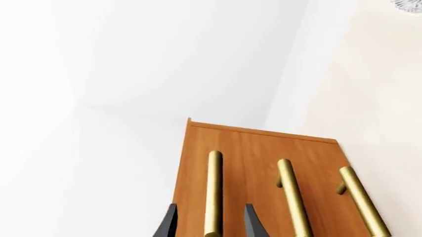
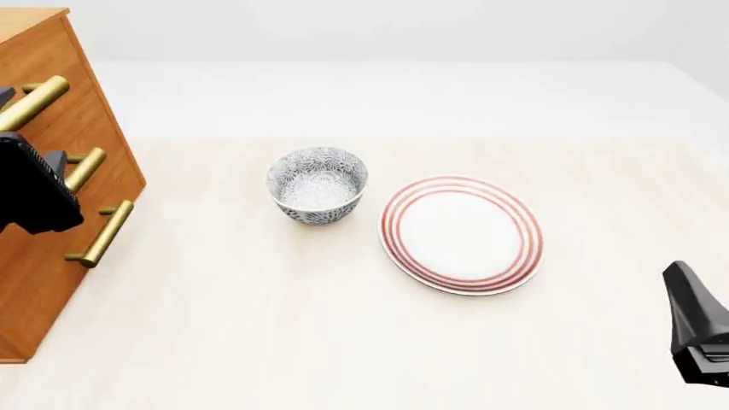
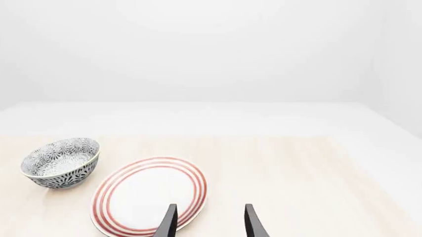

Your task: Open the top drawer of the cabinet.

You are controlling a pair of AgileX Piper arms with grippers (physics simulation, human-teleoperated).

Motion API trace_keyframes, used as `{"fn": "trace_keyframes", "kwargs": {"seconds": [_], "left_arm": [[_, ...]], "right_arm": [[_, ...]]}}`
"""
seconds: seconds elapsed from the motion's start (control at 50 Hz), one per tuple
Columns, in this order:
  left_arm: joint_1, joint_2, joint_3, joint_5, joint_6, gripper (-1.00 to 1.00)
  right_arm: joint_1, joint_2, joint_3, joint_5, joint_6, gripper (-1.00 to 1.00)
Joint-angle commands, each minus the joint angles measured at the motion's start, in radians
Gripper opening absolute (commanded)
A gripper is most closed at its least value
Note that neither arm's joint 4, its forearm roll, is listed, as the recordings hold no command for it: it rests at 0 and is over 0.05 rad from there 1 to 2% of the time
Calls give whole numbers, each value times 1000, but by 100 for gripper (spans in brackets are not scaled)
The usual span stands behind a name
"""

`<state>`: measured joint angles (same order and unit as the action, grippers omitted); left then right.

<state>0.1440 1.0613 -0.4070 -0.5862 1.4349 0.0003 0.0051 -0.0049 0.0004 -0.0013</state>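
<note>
The cabinet [image 2: 46, 290] stands at the table's left edge, orange-brown wood with three brass bar handles. In the left wrist view the top drawer [image 1: 195, 168] lies flush with the two fronts below it. Its brass handle [image 1: 214, 192] runs between the two dark fingers [image 1: 169, 224] of my left gripper [image 1: 211, 228], which is open and straddles the bar without closing on it. In the front view the left arm [image 2: 29, 188] covers part of the cabinet front below the top handle [image 2: 37, 96]. My right gripper [image 3: 209, 224] is open and empty, low at the near right [image 2: 695, 329].
A patterned grey bowl [image 2: 317, 184] sits mid-table, right of the cabinet. A white plate with red rings [image 2: 462, 232] lies beside the bowl, ahead of the right gripper. The two lower brass handles [image 2: 82, 167] [image 2: 98, 232] stick out of the cabinet front.
</note>
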Motion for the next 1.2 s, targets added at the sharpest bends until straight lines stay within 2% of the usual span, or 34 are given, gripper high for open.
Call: {"fn": "trace_keyframes", "kwargs": {"seconds": [0.02, 0.44, 0.88, 1.2], "left_arm": [[16, 38, -23, -21, -4, 100], [59, 122, -43, -70, -3, 100], [113, 119, -45, -75, -30, 100], [122, 138, -47, -84, -31, 100]], "right_arm": [[0, 0, 0, 0, 0, 100], [0, 0, 0, 0, 0, 100], [0, 0, 0, 0, 0, 100], [0, 0, 0, 0, 0, 100]]}}
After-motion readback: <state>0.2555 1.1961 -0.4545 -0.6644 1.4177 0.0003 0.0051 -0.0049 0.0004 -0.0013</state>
